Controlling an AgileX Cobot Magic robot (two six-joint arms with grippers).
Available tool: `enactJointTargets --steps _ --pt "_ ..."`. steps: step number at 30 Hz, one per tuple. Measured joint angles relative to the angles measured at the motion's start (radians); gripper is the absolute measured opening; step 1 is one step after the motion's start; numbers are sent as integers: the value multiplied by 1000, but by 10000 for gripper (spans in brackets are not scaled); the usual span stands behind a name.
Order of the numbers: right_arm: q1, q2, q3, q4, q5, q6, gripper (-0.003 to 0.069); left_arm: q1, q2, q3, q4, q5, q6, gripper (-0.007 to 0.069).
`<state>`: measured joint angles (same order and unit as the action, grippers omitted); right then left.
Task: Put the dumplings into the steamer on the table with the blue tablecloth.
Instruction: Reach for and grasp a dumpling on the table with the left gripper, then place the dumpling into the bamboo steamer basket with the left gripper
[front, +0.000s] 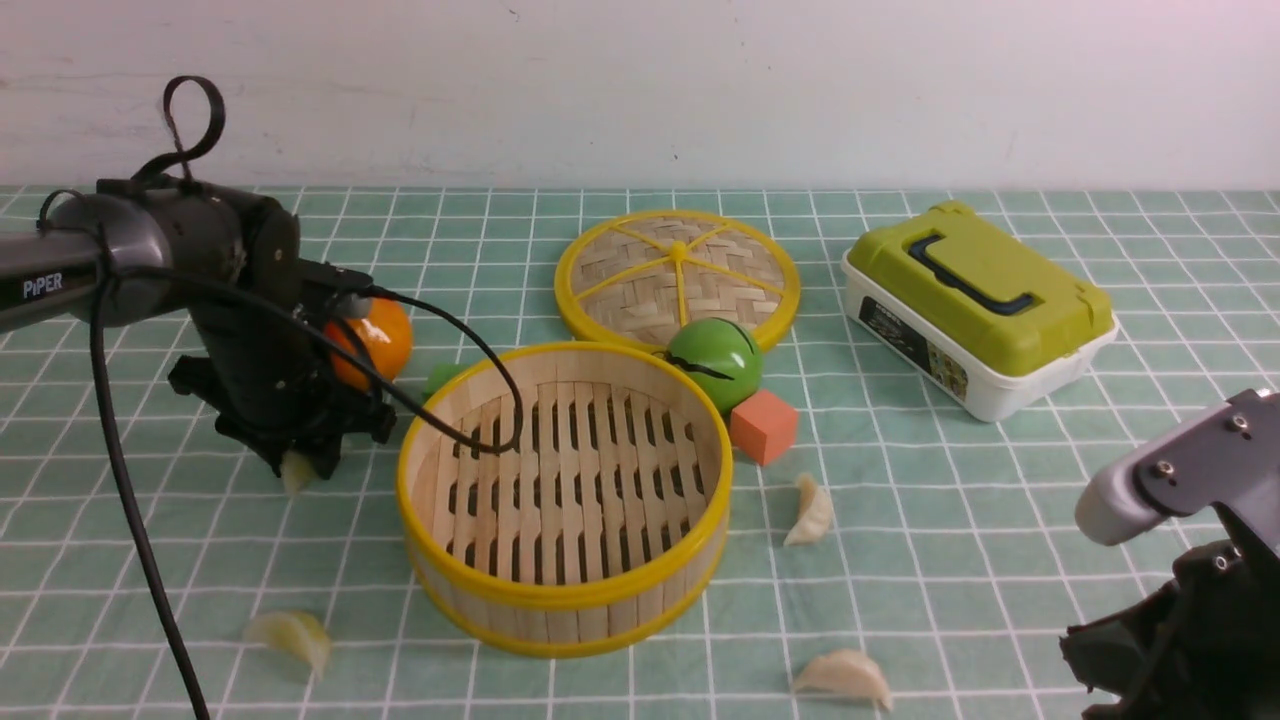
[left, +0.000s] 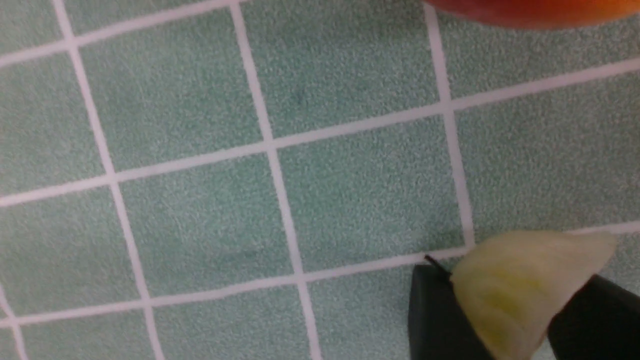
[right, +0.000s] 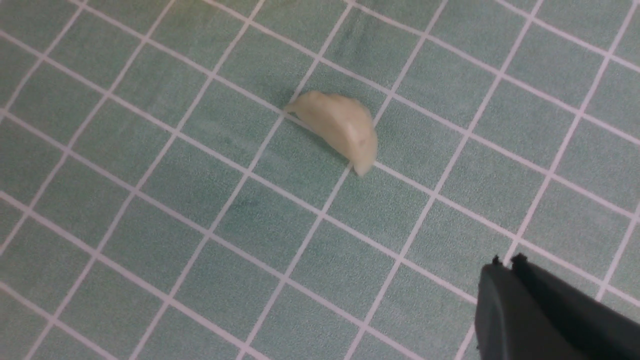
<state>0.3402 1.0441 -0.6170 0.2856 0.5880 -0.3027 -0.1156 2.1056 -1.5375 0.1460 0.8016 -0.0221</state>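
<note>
My left gripper (left: 515, 295) pinches a dumpling (left: 525, 275): pale yellow-green, crescent-shaped, faintly pleated. My right gripper (right: 507, 262) is pressed tightly together.

Teal white-gridded tablecloth (front: 900, 520), yellow-rimmed steamer (front: 560, 597)

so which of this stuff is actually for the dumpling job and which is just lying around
For the job: steamer; held dumpling; front-left dumpling; dumpling right of the steamer; front-right dumpling; blue tablecloth.

Just lying about: woven lid; orange fruit; green ball; salmon cube; green-lidded box; small green block.
</note>
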Motion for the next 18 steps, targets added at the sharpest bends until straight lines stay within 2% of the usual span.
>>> enactJointTargets --steps 2,8,11,14,16,18 --pt "0 0 0 4 -1 0 9 0 -1 -1 -1 11 -64 207" --pt "0 0 0 42 -4 0 9 1 -58 6 -11 84 -125 211" --pt "0 0 0 48 -8 0 9 1 -146 6 -98 92 -132 211" --pt "0 0 0 51 -12 0 9 -15 -258 6 -319 74 -125 211" --pt "0 0 0 51 -15 0 10 -39 -280 6 -390 48 -111 210" --pt "0 0 0 51 -18 0 13 -104 -276 6 -460 5 -107 209"
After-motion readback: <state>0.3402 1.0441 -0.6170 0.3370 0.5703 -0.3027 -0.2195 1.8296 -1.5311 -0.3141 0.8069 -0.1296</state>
